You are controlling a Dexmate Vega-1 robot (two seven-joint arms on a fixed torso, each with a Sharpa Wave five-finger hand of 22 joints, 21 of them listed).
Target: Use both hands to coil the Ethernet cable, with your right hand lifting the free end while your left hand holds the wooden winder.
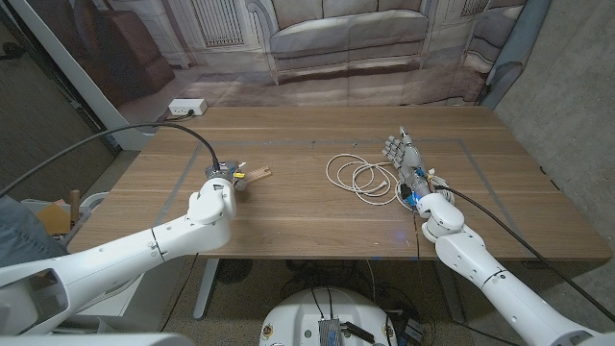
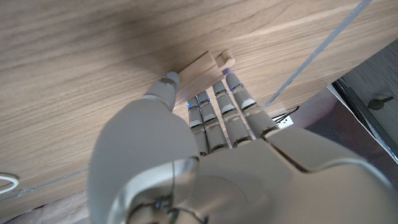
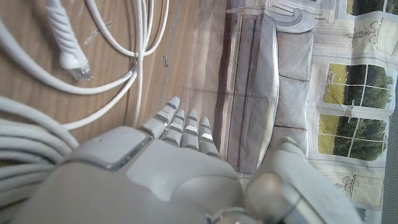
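The wooden winder (image 1: 256,174) lies on the table left of centre. My left hand (image 1: 222,185) is at its left end. In the left wrist view its straight fingers (image 2: 219,109) and thumb reach the winder (image 2: 206,67) at its near edge without wrapping it. The white Ethernet cable (image 1: 358,176) lies in loose loops right of centre. My right hand (image 1: 407,161) stands at the loops' right side with fingers extended forward, holding nothing. In the right wrist view the cable's plug (image 3: 66,36) lies on the table to the left of the fingers (image 3: 184,127). Several strands (image 3: 25,144) run beside the palm.
A white power strip (image 1: 186,107) sits at the table's far left edge. A black cable (image 1: 144,128) arcs over the left side to my left arm. Thin tape lines (image 1: 317,142) mark a rectangle on the tabletop. A printed sofa backdrop hangs behind the table.
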